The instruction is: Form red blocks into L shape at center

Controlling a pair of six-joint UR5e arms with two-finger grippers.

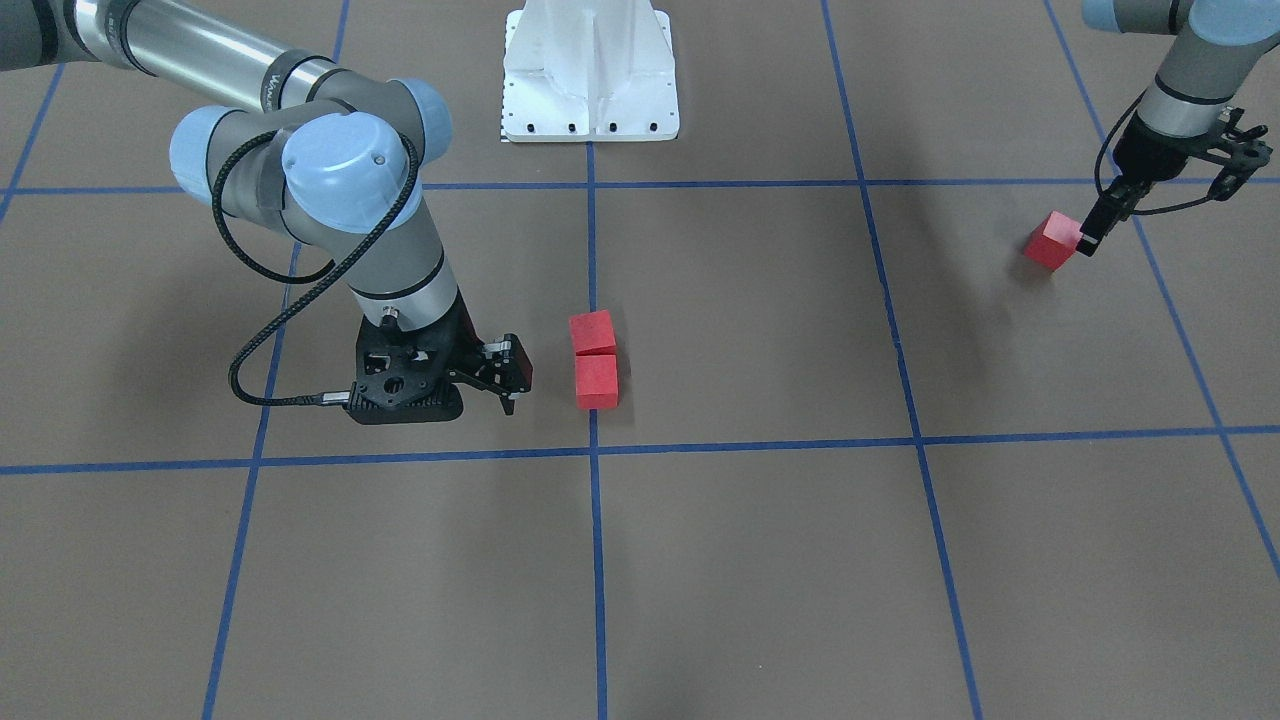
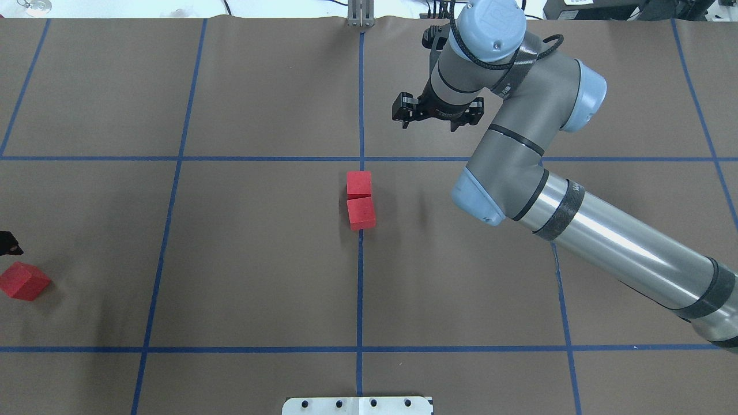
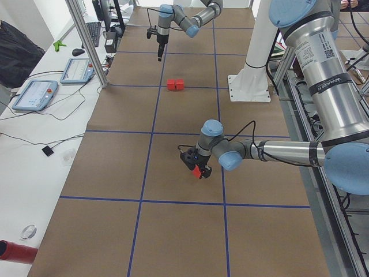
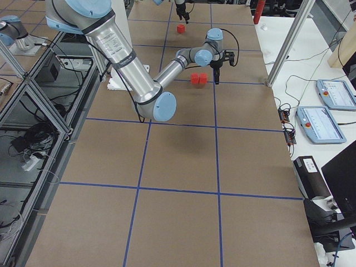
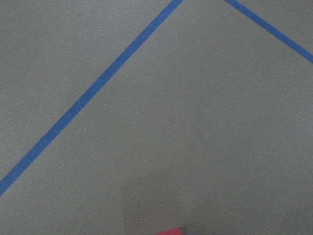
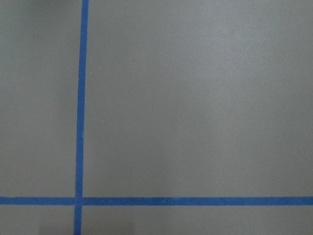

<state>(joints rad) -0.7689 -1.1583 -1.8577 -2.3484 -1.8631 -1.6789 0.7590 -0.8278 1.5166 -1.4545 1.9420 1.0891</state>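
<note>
Two red blocks (image 1: 592,332) (image 1: 597,381) sit touching in a row on the middle blue line at the center (image 2: 380,199); they also show in the overhead view (image 2: 359,184) (image 2: 361,213). The third red block (image 1: 1050,240) (image 2: 23,280) lies far off on my left side. My left gripper (image 1: 1150,205) is open, with its fingers still above that block. My right gripper (image 1: 505,385) (image 2: 435,112) is open and empty, raised beside the pair. The left wrist view shows only a sliver of red (image 5: 168,231) at its bottom edge.
The white robot base plate (image 1: 590,70) (image 2: 357,406) stands on the middle line. Blue tape lines (image 6: 80,122) cross the brown floor. My right arm's forearm (image 2: 605,230) stretches over the right half. Tablets (image 3: 34,92) lie on a side bench.
</note>
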